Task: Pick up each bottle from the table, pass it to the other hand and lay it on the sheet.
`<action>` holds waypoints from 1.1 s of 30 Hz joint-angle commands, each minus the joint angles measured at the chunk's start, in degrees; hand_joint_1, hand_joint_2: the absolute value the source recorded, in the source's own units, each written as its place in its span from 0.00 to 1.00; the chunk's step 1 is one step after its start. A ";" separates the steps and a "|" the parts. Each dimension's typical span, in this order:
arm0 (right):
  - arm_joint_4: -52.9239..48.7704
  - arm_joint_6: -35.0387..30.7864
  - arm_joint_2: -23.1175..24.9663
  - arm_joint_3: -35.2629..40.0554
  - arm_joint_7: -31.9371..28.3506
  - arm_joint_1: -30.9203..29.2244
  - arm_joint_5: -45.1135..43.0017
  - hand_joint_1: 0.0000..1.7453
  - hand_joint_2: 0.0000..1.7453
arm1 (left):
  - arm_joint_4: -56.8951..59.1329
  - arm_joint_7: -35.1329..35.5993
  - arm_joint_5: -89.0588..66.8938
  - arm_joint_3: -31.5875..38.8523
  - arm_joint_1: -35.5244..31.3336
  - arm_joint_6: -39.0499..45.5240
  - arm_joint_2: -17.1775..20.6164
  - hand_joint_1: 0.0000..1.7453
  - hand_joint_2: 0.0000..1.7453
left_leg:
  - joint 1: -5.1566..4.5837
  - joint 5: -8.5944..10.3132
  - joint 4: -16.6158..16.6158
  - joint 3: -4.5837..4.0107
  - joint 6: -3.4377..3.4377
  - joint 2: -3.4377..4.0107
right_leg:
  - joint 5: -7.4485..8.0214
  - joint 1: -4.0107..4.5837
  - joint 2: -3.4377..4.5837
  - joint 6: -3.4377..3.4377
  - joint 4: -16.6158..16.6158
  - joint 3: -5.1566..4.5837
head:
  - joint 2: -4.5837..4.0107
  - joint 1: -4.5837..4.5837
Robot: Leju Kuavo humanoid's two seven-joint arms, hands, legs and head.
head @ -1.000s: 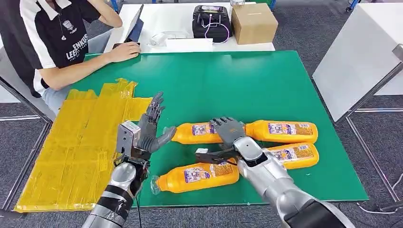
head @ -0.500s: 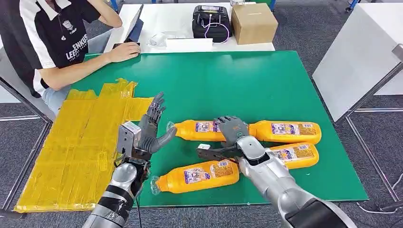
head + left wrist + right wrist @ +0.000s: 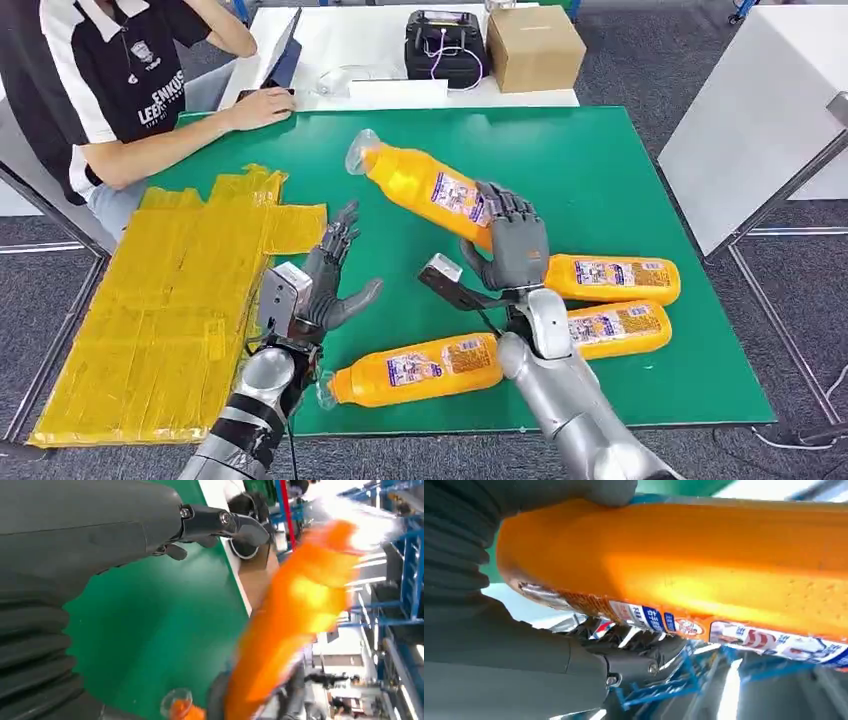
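One bottle [image 3: 425, 186] held aloft in right hand [image 3: 512, 245], cap toward 10 o'clock | left hand [image 3: 325, 285] spread, empty | three bottles on desk [image 3: 560, 160] | advice: grasp mid-body before right releases; sheet [image 3: 150, 300] at 9 o'clock.

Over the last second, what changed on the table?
The right robot hand lifted the bottle it gripped off the green table; it now hangs tilted in the air, cap end up and toward the left robot hand, which stayed open and edged slightly toward it. The upper right bottle was nudged slightly to the right; the two other bottles and the yellow sheet stayed put.
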 commanded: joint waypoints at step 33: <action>0.08 35.42 6.20 10.81 -21.07 5.67 -28.84 1.00 1.00 | 9.19 1.51 -0.33 -8.85 -9.70 -2.10 -2.23 0.00 1.00 | 0.04 -0.03 -0.02 0.09 -0.02 0.02 | -0.03 0.05 -0.06 -0.01 -0.06 0.14 | 0.00 0.04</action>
